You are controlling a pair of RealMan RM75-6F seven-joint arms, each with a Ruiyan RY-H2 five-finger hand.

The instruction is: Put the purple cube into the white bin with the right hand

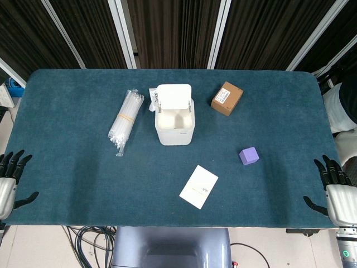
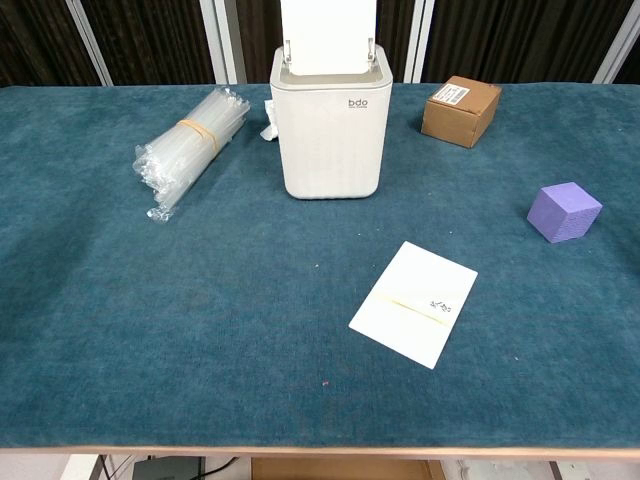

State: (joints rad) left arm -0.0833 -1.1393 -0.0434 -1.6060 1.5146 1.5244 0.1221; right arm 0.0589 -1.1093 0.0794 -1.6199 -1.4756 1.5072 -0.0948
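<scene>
Left hand (image 1: pixel 11 176) sits at the left table edge in the head view, fingers spread, holding nothing; it does not show in the chest view. On the teal table (image 1: pixel 72 139), left to right: one bundle of clear plastic tubes (image 1: pixel 125 120), bound with a yellowish band, individual tubes too many and too fine to count. One white bin (image 1: pixel 175 125), lid tipped up and open, "bdo" printed on its front wall in the chest view. One white card (image 1: pixel 198 186) lying flat near the front edge, with a thin line and small print that is too small to read. One brown cardboard box (image 1: pixel 226 98) with a white label on top, text unreadable. One purple cube (image 1: pixel 249 156), resting on the table right of the bin and well apart from it, untouched. Right hand (image 1: pixel 334 187) at the right table edge, fingers spread, holding nothing, well apart from the cube.
</scene>
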